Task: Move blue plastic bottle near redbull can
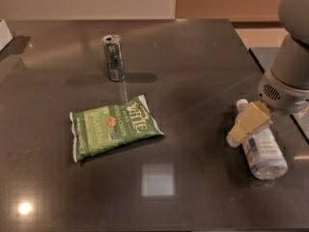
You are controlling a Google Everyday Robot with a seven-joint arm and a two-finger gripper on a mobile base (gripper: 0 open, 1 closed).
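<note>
The blue plastic bottle (pixel 264 152) lies on its side at the right of the dark table (pixel 193 71), with its white cap (pixel 242 104) pointing away from the front. My gripper (pixel 240 133), tan-coloured, hangs from the grey arm (pixel 289 76) right at the bottle's neck end and covers part of it. The redbull can (pixel 114 58) stands upright at the back left, far from the bottle and the gripper.
A green chip bag (pixel 112 127) lies flat between the can and the bottle, left of the middle. The table's right edge runs just right of the bottle. A white object (pixel 4 33) sits at the far left edge.
</note>
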